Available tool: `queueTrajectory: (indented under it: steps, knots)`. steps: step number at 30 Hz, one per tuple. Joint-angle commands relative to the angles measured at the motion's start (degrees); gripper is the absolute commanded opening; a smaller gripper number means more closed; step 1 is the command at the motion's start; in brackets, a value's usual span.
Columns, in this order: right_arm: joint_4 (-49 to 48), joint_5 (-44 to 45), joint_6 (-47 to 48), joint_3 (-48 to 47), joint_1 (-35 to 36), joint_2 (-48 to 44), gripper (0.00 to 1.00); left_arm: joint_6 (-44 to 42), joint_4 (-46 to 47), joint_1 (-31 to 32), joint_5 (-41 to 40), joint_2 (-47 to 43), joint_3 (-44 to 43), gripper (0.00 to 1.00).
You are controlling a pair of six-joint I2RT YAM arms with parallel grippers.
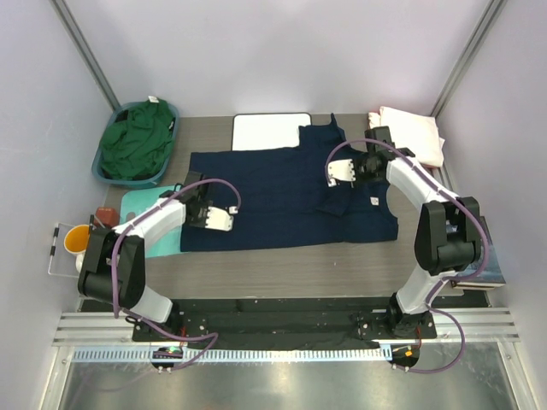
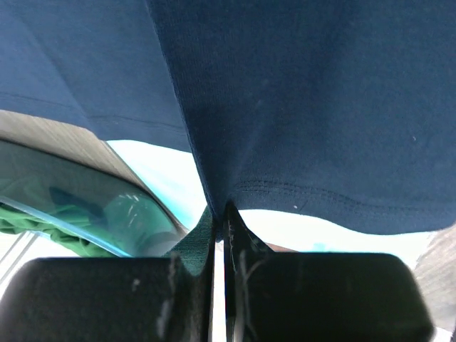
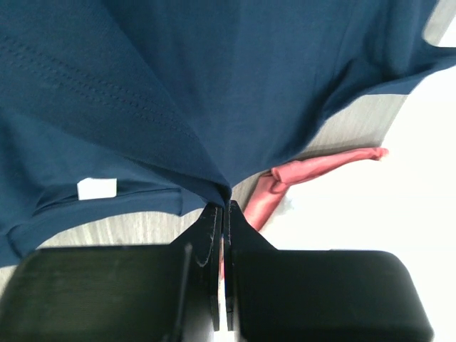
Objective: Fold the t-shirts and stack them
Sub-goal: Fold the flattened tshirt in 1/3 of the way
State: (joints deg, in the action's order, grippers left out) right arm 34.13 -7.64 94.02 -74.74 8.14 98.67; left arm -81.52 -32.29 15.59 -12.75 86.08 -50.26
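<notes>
The left gripper (image 2: 219, 211) has its two black fingers pressed together on the stitched hem of the navy t-shirt (image 2: 299, 92), which spreads from 9 through 12 to 3 o'clock. Toward 8 o'clock a blue basket (image 2: 78, 192) holds green cloth (image 2: 21, 222). Above it runs a strip of wood-grain surface (image 2: 50, 135), and beside it a pale teal mat (image 2: 160, 174).

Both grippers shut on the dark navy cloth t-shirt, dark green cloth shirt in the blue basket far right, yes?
Wrong side: the top view shows the dark green cloth shirt in the blue basket at far left. The rest holds.
</notes>
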Motion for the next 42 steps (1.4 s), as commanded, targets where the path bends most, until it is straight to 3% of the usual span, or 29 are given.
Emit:
queueTrajectory:
  steps: [1, 8, 9, 10, 11, 12, 13, 14, 15, 17, 19, 22, 23, 26, 32, 42]
  knots:
    - [-6.4, 0.3, -1.5, -1.4, 0.7, 0.1, 0.01, -0.9, 3.2, -0.4, -1.8, 0.7, -2.3, 0.00]
    - [-12.8, 1.6, -2.1, -0.4, 1.8, 1.8, 0.01, -0.8, 3.9, -0.4, -3.1, 1.0, -2.0, 0.00]
    - [-14.3, 2.0, -2.5, -0.1, 2.0, 1.9, 0.07, -0.8, 4.3, -0.4, -3.5, 1.4, -1.8, 0.04]
    - [-16.6, 3.5, -3.1, 1.5, 2.2, 2.0, 0.19, -0.5, 4.7, -0.4, -4.6, 1.7, -1.5, 0.10]
    - [-23.8, 4.7, -4.5, 3.0, 2.6, 1.8, 0.30, -0.1, 6.2, -0.4, -7.3, 2.2, -1.1, 0.34]
    - [-28.9, 6.0, -5.0, 4.8, 3.2, 1.6, 0.43, 0.6, 7.7, -0.3, -9.5, 3.7, -0.8, 0.47]
    - [-33.8, 7.2, -5.3, 9.0, 3.4, 1.3, 0.46, 1.9, 10.0, -0.3, -12.0, 4.4, -0.4, 0.59]
    - [-44.3, 9.9, -5.6, 11.1, 3.5, 0.6, 0.61, 2.6, 16.1, -0.3, -14.6, 5.3, 0.6, 0.68]
    - [-48.5, 10.5, -6.0, 14.7, 3.7, 0.3, 0.68, 3.0, 18.8, -0.4, -19.5, 5.8, 0.9, 0.74]
    - [-50.2, 10.5, -7.5, 16.1, 3.7, -1.9, 0.83, 5.8, 23.5, -0.4, -22.2, 6.4, 0.6, 0.81]
    - [-45.6, 10.0, -9.5, 15.2, 3.8, -3.6, 0.85, 8.0, 23.4, -0.4, -22.2, 4.1, 0.2, 0.95]
    - [-27.8, 4.4, -11.7, 11.1, 3.4, -7.3, 0.84, 8.5, 23.8, -0.1, -21.7, 0.4, 1.2, 0.95]
    - [-16.3, 1.5, -11.6, 9.5, 3.2, -8.0, 0.83, 8.0, 23.5, 0.0, -21.4, -0.6, 1.6, 0.95]
    - [-0.9, -6.3, -9.0, 5.2, 3.0, -9.3, 0.80, 6.8, 22.4, 1.1, -20.3, -3.3, 3.1, 0.96]
    - [21.0, -10.2, -5.9, -4.8, 5.1, -3.1, 0.74, 6.2, 21.0, 2.2, -21.8, -2.5, 3.3, 0.96]
    - [25.8, -10.9, -7.3, -7.4, 9.4, 3.4, 0.72, 6.6, 20.6, 2.2, -21.7, -1.5, 1.4, 0.96]
